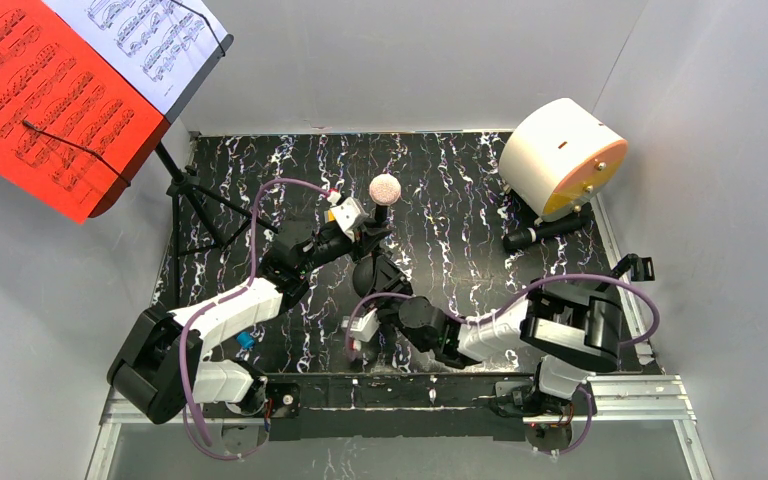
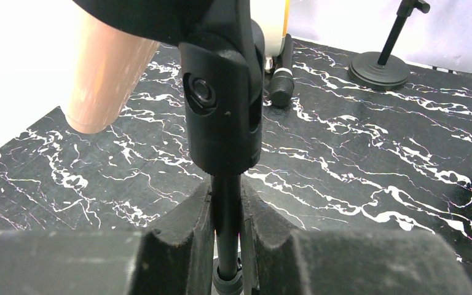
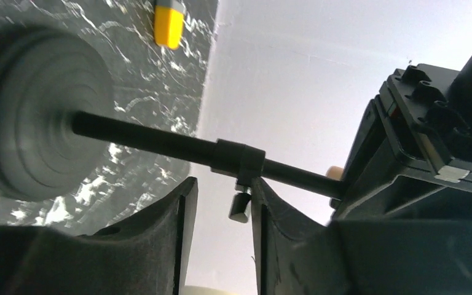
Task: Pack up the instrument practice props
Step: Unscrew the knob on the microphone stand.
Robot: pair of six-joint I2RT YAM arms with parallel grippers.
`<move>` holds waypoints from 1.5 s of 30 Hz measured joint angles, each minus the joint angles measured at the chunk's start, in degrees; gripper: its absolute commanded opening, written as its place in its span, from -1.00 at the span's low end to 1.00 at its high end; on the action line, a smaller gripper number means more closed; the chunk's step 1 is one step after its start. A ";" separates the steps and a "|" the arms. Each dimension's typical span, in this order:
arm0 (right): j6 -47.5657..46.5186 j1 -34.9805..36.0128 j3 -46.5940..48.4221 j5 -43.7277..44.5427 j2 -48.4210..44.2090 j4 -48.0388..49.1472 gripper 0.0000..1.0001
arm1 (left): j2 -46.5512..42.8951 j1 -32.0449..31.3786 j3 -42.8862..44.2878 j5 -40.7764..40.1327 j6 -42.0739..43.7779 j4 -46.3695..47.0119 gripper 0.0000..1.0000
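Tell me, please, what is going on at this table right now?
The left end effector is clamped on the thin pole of the beige-headed microphone, just below its clip. The right end effector sits lower on the same pole, jaws apart around the small clamp knob. The black microphone lies beside the white cylinder, and the music rack stands far left with its red and white sheets.
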 measured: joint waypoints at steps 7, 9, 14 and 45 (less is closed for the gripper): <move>21.07 1.05 0.13 -3.52 -6.21 -10.75 0.11 | 0.00 0.00 0.00 -0.26 0.37 0.07 -1.00; 26.97 0.79 0.24 -4.74 -8.39 -14.23 0.17 | 0.00 0.00 0.00 -0.28 0.39 0.07 -1.00; 46.97 -2.84 0.55 -10.78 -15.47 -22.80 0.33 | 0.00 0.00 0.00 -0.31 0.55 0.11 -1.00; 127.99 -36.24 0.57 -59.23 -9.31 -6.32 0.09 | 0.00 0.00 0.00 -0.31 0.55 0.13 -1.00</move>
